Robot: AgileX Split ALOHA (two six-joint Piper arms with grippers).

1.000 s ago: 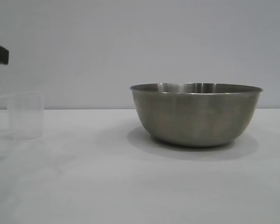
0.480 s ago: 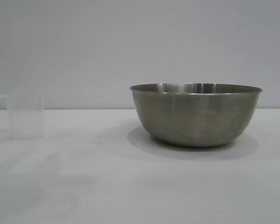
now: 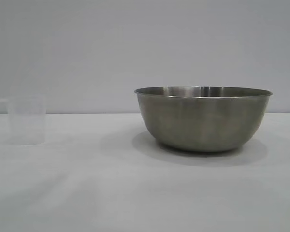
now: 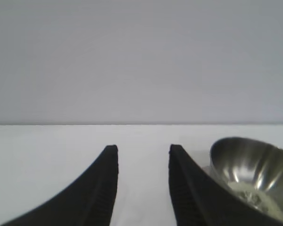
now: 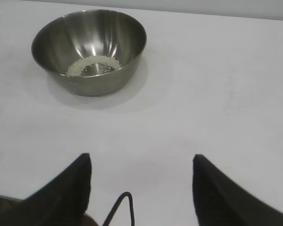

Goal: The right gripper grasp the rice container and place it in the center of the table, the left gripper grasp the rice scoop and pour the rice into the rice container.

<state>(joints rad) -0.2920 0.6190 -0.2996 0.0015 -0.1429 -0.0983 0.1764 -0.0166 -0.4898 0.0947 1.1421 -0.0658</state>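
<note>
The rice container, a wide steel bowl, stands on the white table right of the middle. The rice lies as a thin ring on its bottom. At the far left the rice scoop, a translucent plastic cup, stands upright with its handle pointing left; nothing holds it. Neither arm shows in the exterior view. My left gripper is open over bare cloth, with the bowl beside one finger. My right gripper is open wide and empty, well back from the bowl.
A plain grey wall runs behind the table. A thin black cable loops between my right gripper's fingers. White cloth stretches between the scoop and the bowl and in front of both.
A black part of the left arm, at the exterior view's left edge above the scoop a second ago, has left the view. Bowl and scoop have not moved.
</note>
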